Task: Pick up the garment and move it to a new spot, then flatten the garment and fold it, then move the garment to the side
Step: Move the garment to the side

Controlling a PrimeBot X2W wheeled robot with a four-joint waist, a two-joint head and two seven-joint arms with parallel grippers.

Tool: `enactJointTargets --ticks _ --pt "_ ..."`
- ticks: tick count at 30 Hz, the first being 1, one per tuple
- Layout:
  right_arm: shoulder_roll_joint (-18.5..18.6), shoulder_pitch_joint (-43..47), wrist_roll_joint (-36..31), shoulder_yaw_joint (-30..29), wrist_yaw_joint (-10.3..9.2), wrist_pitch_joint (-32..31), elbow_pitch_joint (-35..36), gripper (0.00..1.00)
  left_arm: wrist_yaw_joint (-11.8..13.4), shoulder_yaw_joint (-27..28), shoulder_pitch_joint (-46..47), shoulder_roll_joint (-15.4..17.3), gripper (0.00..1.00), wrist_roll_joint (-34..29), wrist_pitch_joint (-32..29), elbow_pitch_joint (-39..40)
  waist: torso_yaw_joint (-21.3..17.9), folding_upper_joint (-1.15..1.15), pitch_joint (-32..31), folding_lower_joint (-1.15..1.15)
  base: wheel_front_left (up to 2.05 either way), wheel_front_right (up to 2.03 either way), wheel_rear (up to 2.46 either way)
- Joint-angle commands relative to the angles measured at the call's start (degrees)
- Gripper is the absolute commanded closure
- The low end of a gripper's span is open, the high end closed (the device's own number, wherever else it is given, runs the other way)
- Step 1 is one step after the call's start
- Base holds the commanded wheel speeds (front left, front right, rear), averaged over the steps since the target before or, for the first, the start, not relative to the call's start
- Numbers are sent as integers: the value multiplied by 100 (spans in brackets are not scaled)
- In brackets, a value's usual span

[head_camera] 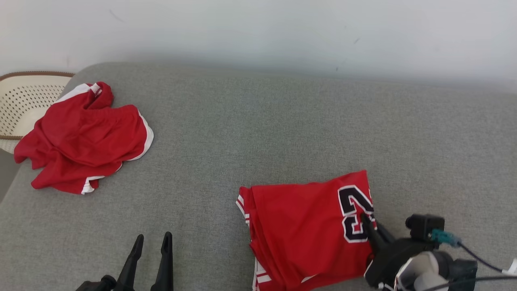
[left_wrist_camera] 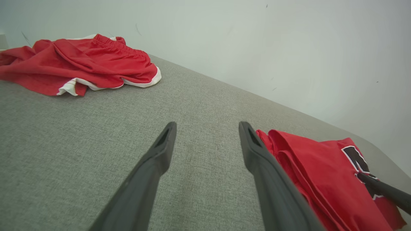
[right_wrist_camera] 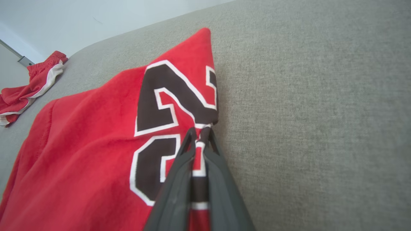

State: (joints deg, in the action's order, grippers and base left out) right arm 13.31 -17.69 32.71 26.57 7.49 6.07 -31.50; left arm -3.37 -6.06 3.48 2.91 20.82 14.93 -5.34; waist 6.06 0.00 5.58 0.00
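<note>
The garment (head_camera: 307,230), a red jersey with a black and white number, lies folded on the grey cushion (head_camera: 258,133) at the lower right. My right gripper (head_camera: 365,221) is shut on the jersey's right edge, beside the number. In the right wrist view the two fingers (right_wrist_camera: 181,166) pinch a fold of the garment (right_wrist_camera: 96,154) at the number's edge, right gripper (right_wrist_camera: 199,131). My left gripper (head_camera: 153,242) stands open over bare cushion to the left of the jersey. In the left wrist view the left gripper (left_wrist_camera: 207,128) holds nothing, with the garment (left_wrist_camera: 321,173) just to its right.
A crumpled pair of red shorts (head_camera: 83,137) with white trim lies at the cushion's far left. A cream perforated basket (head_camera: 24,101) stands past the left edge. A pale wall (head_camera: 258,32) runs behind the cushion.
</note>
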Motion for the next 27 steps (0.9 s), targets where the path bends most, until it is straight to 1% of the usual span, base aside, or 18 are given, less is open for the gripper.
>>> enactJointTargets --ticks 1,4,10,13,21,26,27 --pt "81 -164 -48 -27 1 39 -28 100 18 16 -10 0 0 12 23 28 -1 0 45 0 0 0 0" --pt "153 -465 -82 -33 2 28 -88 100 17 47 36 0 0 9 24 78 -13 0 140 0 0 0 0" --pt "463 -1346 -149 -12 2 -85 -163 100 -47 148 116 0 0 -101 23 157 -151 0 460 0 0 0 0" --pt "674 -1819 -167 35 1 -176 -207 100 -96 196 177 -1 0 -133 22 202 -240 0 630 0 0 0 0" --pt "1349 -2933 -221 374 1 -494 -292 100 -96 259 449 0 0 -245 23 554 -483 0 1000 0 0 0 0" --pt "1740 -3421 -123 528 1 -640 -357 100 -119 307 494 55 0 -367 22 809 -621 0 1170 0 0 0 0" --pt "1740 -3421 -123 528 1 -640 -357 100 -119 307 494 55 0 -367 22 809 -621 0 1170 0 0 0 0"
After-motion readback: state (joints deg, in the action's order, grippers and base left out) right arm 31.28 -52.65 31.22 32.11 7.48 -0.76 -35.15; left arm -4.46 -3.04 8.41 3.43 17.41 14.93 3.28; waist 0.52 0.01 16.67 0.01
